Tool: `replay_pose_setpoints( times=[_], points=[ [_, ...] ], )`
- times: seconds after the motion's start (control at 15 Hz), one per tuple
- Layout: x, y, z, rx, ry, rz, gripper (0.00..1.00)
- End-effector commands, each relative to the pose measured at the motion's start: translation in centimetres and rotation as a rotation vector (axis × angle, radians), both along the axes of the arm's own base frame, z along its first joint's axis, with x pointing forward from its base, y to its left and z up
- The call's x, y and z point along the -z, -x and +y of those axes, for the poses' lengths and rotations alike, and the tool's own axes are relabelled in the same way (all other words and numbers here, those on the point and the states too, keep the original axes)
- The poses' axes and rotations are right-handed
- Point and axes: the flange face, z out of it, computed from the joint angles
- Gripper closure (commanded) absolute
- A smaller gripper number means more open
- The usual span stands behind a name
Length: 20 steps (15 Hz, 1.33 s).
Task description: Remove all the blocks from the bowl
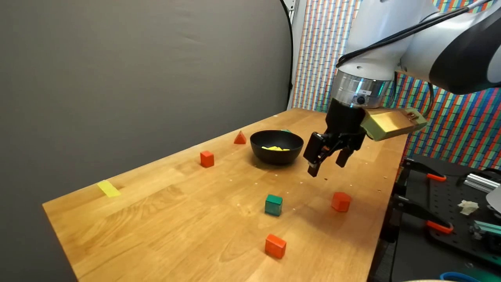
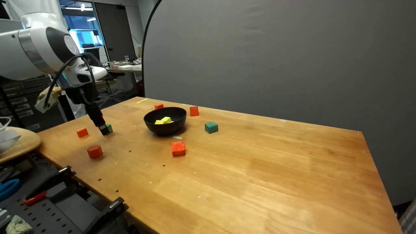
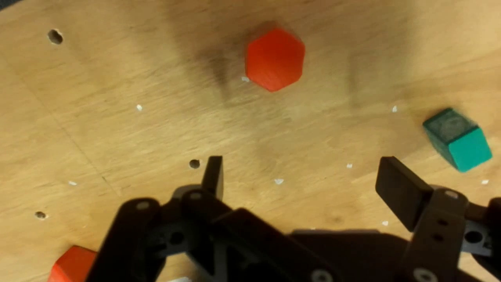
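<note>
The black bowl (image 1: 276, 157) (image 2: 165, 128) stands upright on the wooden table, with yellow blocks (image 1: 275, 148) (image 2: 166, 119) inside. Around it lie a red six-sided block (image 1: 341, 201) (image 3: 276, 59), green blocks (image 1: 273, 205) (image 2: 211, 127) and several other red ones, such as a red block (image 1: 275, 246), a red cube (image 1: 207, 159), a red wedge (image 1: 240, 138) and a red-orange block (image 2: 178, 149). My gripper (image 1: 327, 167) (image 2: 104, 130) (image 3: 303, 178) hangs above the table beside the bowl. Its jaws stand wide apart, with only bare wood showing between them.
A flat yellow tape strip (image 1: 109, 188) is stuck near the table's edge by the grey backdrop (image 1: 156, 78). Alongside the opposite edge runs a black bench (image 1: 442, 188) with clamps and tools. A round wooden board (image 2: 19, 143) juts toward the table corner.
</note>
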Motion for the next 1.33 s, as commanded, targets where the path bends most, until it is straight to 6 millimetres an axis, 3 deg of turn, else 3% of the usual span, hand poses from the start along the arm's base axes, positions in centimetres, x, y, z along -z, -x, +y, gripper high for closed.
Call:
replay_pose_setpoints(
  times=[0.0, 0.13, 0.2, 0.27, 0.4, 0.53, 0.87, 1.13, 1.2, 1.27],
  points=[
    [2.1, -2.6, 0.2, -0.152, 0.024, 0.081, 0.0],
    [1.8, -4.7, -0.3, -0.206, 0.078, 0.17, 0.0],
    [1.3, -6.0, -2.0, -0.212, 0.13, 0.218, 0.0],
    [2.3, -3.4, -1.0, -0.173, 0.092, 0.165, 0.0],
    [1.6, -5.5, -2.1, -0.194, 0.125, 0.201, 0.0],
    [1.2, -6.0, -2.4, -0.198, 0.082, 0.191, 0.0],
    [-3.5, -10.4, -3.6, -0.25, -0.129, -0.009, 0.0],
    [-6.9, -14.3, -6.7, -0.366, -0.128, -0.083, 0.0],
    [-4.9, -12.9, -5.6, -0.314, -0.136, -0.053, 0.0],
    [-5.3, -13.5, -6.3, -0.314, -0.134, -0.062, 0.0]
  ],
)
